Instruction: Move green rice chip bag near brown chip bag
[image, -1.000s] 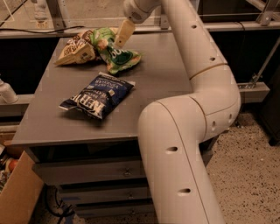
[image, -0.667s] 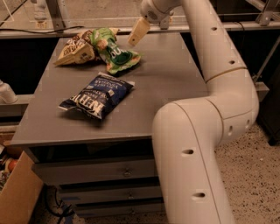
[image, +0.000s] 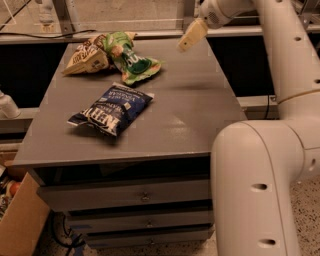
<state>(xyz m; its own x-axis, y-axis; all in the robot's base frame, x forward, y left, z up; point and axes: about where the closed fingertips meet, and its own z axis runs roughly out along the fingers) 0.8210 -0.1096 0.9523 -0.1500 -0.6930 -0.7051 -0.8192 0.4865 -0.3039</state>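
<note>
Gripper: the pale tan two-finger gripper (image: 192, 35) hangs in the air above the far right part of the grey flat-topped table (image: 200, 105), tilted down toward the left of the view. Whether it is open or closed cannot be told. Nothing shows in its hold.

Arm: the white, thick, jointed robot arm (image: 280, 60) runs from the lower right foreground up the right side of the view and bends over to the gripper at the top.

Green rice chip bag: the small, crumpled, bright green rice chip bag (image: 132, 60) lies flat on the tabletop, to the left of the gripper and lower in the view, apart from it.

Brown chip bag: the brown and cream-tan chip bag (image: 89, 56) lies farther left from the gripper, beyond the green bag. The two bags touch along their near edges.

Blue bag: the dark blue snack bag with white lettering (image: 112, 109) lies nearer the camera than the gripper and to its left, well apart from it and just in front of the green bag.

Drawers: grey metal drawer fronts (image: 145, 197) sit under the tabletop, far below the gripper.

Box: a brown cardboard box (image: 20, 220) stands on the floor at the lower left, far from the gripper.
</note>
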